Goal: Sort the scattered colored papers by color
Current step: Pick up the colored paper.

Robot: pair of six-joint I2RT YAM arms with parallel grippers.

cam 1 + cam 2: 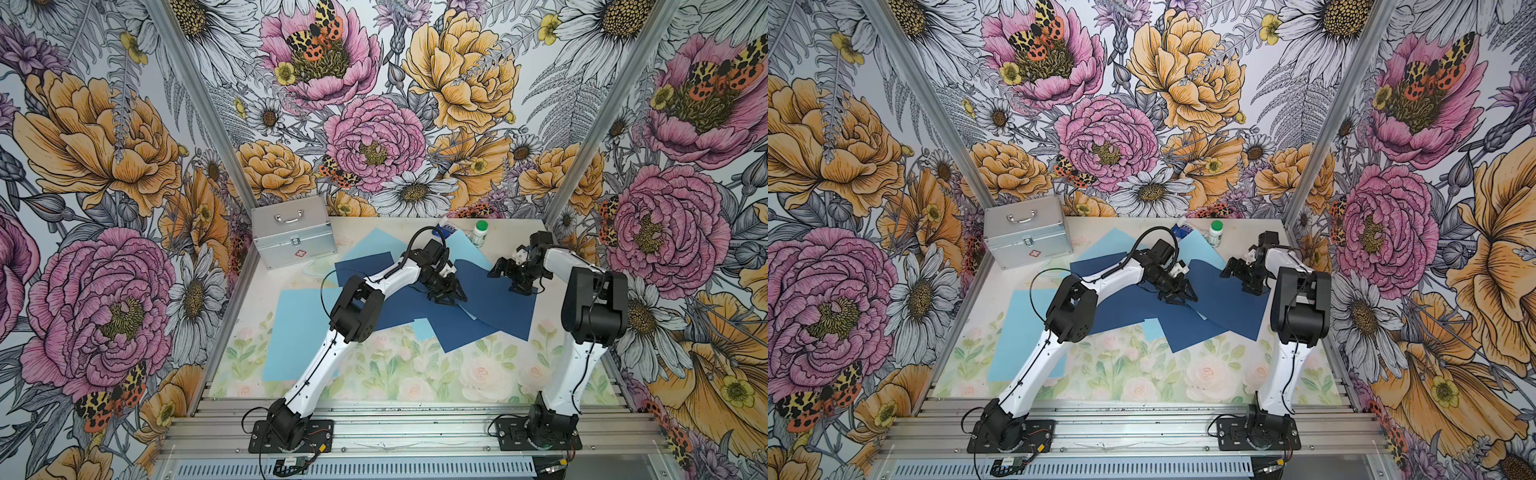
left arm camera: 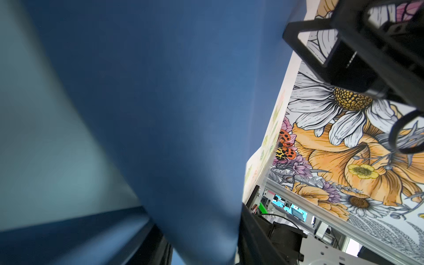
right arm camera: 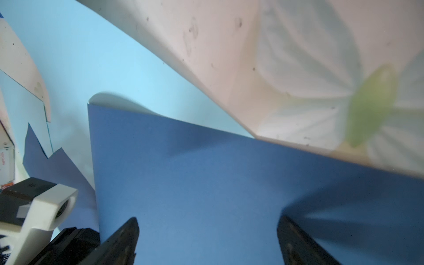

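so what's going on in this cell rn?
Two arms are sorting blue papers. The left gripper is down on a navy sheet in the middle pile, and that sheet bulges up between its fingers in the left wrist view. The right gripper hovers open over the same pile. One light blue sheet lies apart; the rest overlap, unsorted.

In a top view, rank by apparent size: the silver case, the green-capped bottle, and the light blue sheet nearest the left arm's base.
1. Light blue sheet, partly hidden by the arm.
2. Silver case.
3. Green-capped bottle.
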